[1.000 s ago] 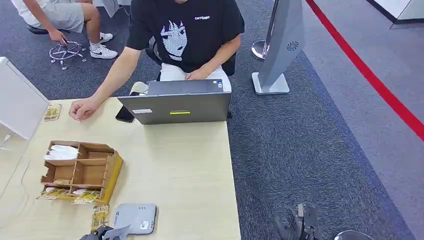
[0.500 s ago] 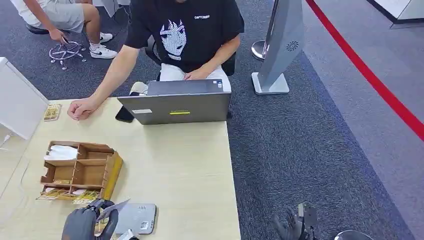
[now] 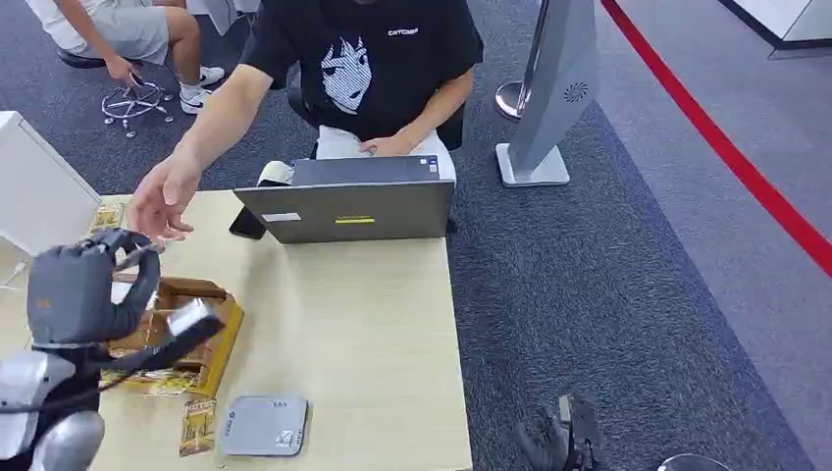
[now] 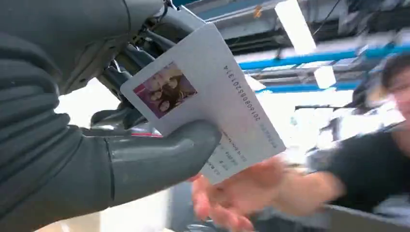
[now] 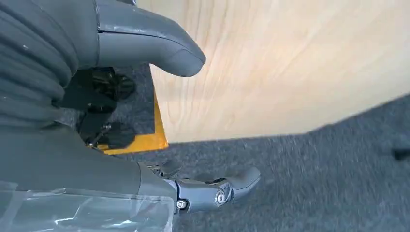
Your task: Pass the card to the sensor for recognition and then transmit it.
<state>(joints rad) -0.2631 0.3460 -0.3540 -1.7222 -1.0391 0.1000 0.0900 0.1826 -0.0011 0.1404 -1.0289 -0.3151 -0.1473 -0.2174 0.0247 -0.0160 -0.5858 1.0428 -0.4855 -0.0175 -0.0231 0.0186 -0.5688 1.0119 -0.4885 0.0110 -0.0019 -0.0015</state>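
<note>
Thin, stiff and slick, the card (image 4: 208, 104) sits pinched at one edge by the left hand (image 3: 83, 289), its free edge toward the person's hand (image 3: 162, 196) at twelve o'clock.

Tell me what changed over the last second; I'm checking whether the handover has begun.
The left hand rose from beside the card reader at the table's near edge toward the person, holding the card. The person's hand lifted off the table and reaches toward the card. The laptop, the wooden organizer, the reader and the hanging right hand stayed where they were.
</note>
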